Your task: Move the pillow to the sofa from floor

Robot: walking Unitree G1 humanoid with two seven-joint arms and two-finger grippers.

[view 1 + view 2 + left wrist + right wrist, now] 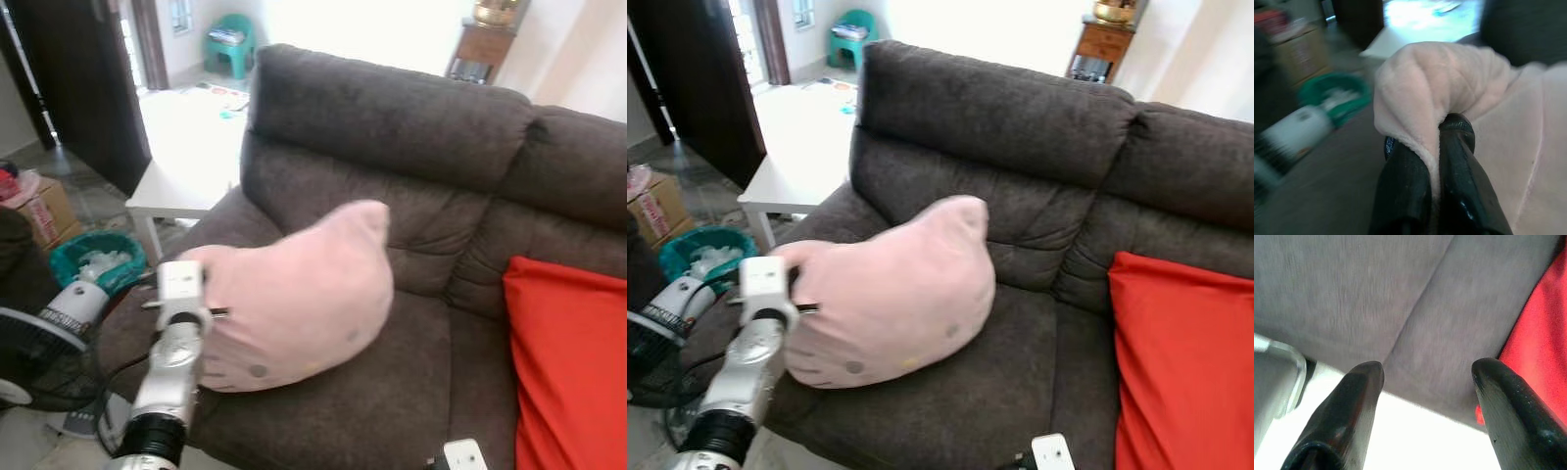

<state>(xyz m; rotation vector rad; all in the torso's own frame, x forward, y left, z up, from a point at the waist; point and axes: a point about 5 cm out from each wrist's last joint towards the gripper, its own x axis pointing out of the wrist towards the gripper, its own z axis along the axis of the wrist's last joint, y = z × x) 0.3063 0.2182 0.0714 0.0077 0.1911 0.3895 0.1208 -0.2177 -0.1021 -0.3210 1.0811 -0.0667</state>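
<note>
The pillow [299,294] is showing as a plump, pale pink plush cushion with a rounded body, a raised ear-like corner at its far right top, and a few small dots near its lower edge. It is resting on the left seat cushion of the dark brown sofa [411,127], leaning back toward the backrest. The left gripper [1436,147] is reaching in from the near left, and its two black fingers [1403,181] are clenching a fold of the pillow's left corner; the pink fabric is bunching up and spilling over the fingertips, with a thin strip of plush pinched between them. The right gripper [1427,372] is hovering low over the seat at the near right, its fingers spread wide apart with nothing between them, just beside the red cushion [568,362], which is lying on the sofa's right seat. To the far left of the sofa, a white side table [181,181] is standing, with a green bin [96,257] on the floor near it.
</note>
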